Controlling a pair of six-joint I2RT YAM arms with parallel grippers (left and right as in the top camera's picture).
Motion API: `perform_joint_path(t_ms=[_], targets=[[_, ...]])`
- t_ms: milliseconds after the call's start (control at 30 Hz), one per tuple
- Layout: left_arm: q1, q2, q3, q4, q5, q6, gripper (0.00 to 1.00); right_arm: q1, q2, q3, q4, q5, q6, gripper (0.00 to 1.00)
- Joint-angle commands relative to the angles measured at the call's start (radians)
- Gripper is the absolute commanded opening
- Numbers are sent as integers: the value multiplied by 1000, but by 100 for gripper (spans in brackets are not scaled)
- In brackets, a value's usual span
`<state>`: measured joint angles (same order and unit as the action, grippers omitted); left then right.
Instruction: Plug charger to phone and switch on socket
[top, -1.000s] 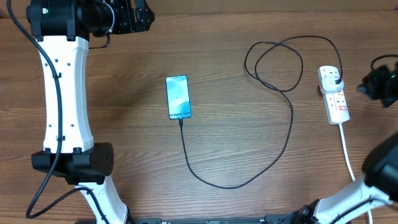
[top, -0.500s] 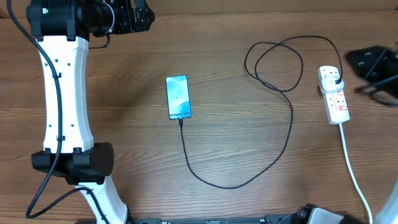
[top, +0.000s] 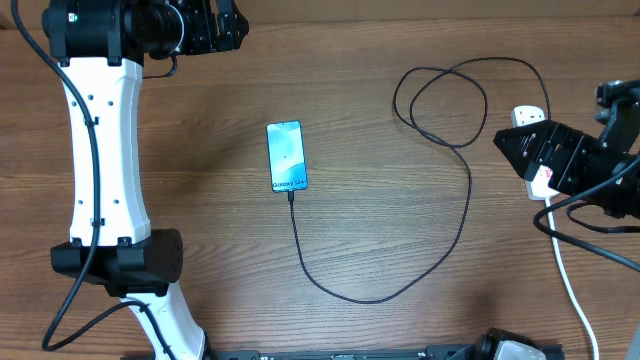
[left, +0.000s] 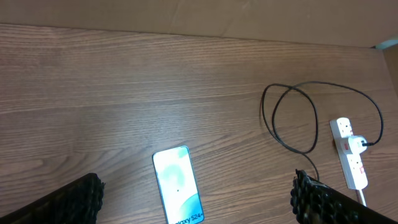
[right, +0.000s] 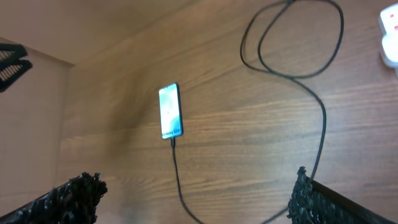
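Note:
The phone (top: 286, 155) lies face up mid-table with its teal screen lit. The charger (top: 468, 200), a thin black cable, meets the phone's lower end, curves right, loops and ends in a white plug at the socket (top: 523, 116). This white strip is mostly hidden under my right gripper (top: 520, 152), which hovers above it, open and holding nothing. My left gripper (top: 215, 30) is at the far left, also open and holding nothing. The left wrist view shows the phone (left: 179, 186), the socket (left: 349, 152) and the gripper (left: 196, 208). The right wrist view shows the phone (right: 170, 111), the charger (right: 321, 118) and the gripper (right: 196, 199).
The socket's thick white cord (top: 570, 280) runs toward the table's near right edge, crossed by the right arm's black cables (top: 590, 235). The left arm's white column (top: 105, 150) stands along the left side. A brown wall (left: 186, 15) borders the far edge.
My right gripper has moved in from the right edge to above the socket, and its jaws have opened. The left arm, phone and cable have not moved.

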<state>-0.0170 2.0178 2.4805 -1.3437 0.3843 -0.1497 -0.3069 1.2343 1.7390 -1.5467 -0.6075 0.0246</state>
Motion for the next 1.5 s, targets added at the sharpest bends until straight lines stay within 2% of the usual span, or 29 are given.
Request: perform_joint_path(t_ms=[0, 233, 533, 800, 1100, 1467], targets=[[3, 6, 2, 1, -3, 12, 100, 5, 1, 14, -15, 34, -13, 100], [3, 6, 2, 1, -3, 12, 100, 18, 0, 12, -26, 31, -129, 100], [3, 6, 2, 1, -3, 12, 100, 244, -118, -121, 343, 247, -150, 100], [3, 6, 2, 2, -3, 12, 100, 296, -311, -417, 721, 319, -150, 100], [3, 6, 2, 1, -3, 12, 100, 296, -548, -869, 1127, 330, -157, 100], [3, 6, 2, 1, -3, 12, 100, 297, -852, -1324, 1497, 338, -157, 100]])
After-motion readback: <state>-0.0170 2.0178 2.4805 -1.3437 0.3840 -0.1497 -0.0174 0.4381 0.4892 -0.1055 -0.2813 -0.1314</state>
